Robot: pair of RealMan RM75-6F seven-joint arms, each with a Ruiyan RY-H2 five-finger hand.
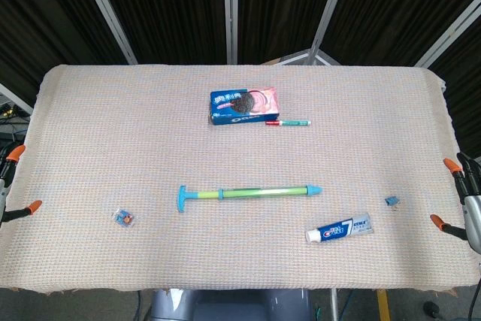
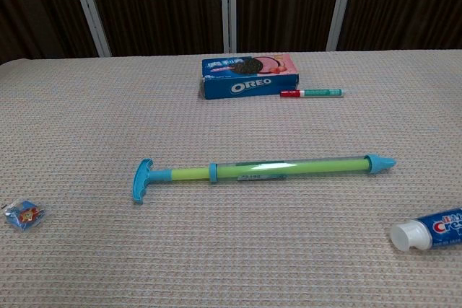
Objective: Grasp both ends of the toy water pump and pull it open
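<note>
The pump (image 1: 249,193) is lying on the surface, well apart from both hands' fingers (image 1: 460,169), which are holding nothing. Grabbing its smooth tube could be letting it slip.

The blue cookie box (image 2: 249,77) reads "OREO" in white letters on its front side in the chest view; the same word shows on that side in the head view, small and blurred. The toothpaste tube (image 1: 339,228) carries a large "7" beside the brand word "Crest". Print on the marker (image 2: 312,93) is illegible.
</note>
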